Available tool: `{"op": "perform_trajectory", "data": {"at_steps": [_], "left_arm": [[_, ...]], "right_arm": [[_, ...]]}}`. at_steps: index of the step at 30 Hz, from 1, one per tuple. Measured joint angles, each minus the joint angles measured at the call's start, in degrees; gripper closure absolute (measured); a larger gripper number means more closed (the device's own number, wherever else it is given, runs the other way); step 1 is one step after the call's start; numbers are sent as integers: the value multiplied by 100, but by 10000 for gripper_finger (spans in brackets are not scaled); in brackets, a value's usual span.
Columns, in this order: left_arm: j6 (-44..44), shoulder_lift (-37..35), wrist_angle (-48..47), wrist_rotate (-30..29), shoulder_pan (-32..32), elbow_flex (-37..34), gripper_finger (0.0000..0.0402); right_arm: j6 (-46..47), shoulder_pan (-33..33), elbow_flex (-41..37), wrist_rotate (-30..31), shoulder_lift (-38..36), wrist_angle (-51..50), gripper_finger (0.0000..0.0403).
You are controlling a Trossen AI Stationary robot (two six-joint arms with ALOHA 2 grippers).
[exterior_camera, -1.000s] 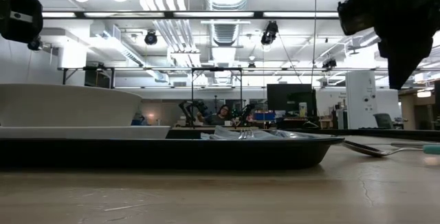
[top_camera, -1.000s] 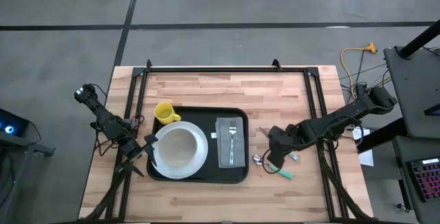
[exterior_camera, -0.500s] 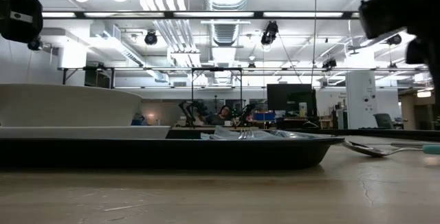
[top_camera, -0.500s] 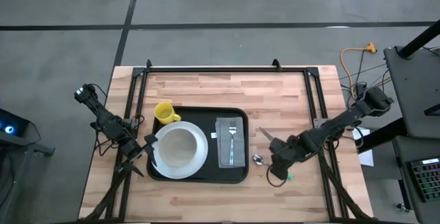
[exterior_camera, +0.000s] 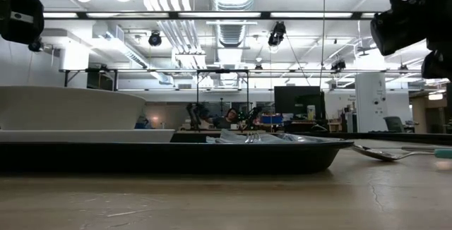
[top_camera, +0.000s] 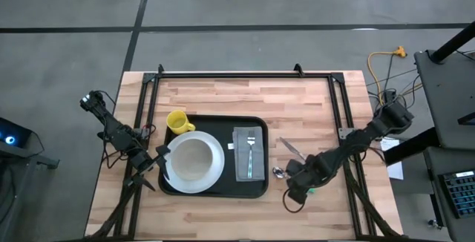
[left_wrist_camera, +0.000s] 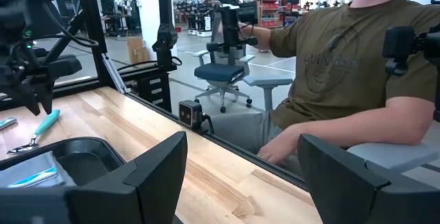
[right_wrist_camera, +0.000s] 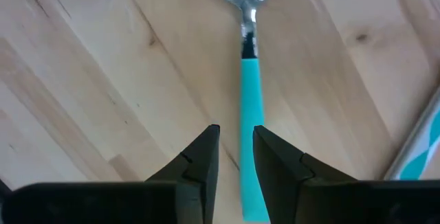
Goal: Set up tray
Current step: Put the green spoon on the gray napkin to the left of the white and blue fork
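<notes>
I count one tray [top_camera: 215, 186], plate [top_camera: 194, 159], yellow mug [top_camera: 177, 121]; right gripper [right_wrist_camera: 236, 157] fingers narrow around one teal spoon [right_wrist_camera: 249, 100], left gripper [left_wrist_camera: 240, 162] fingers wide.

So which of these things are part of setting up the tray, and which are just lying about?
Part of the job:
large flat black tray
white plate
yellow mug
grey folded napkin
teal-handled fork
teal-handled spoon
knife

Lying about:
orange cable
</notes>
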Motion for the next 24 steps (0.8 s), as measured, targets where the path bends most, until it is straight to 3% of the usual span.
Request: {"op": "perform_trajectory", "data": {"at_steps": [24], "left_arm": [[-1, 2, 0, 0, 1, 0, 147]], "right_arm": [[-54, -2, -416, 150, 131, 726, 335]]}}
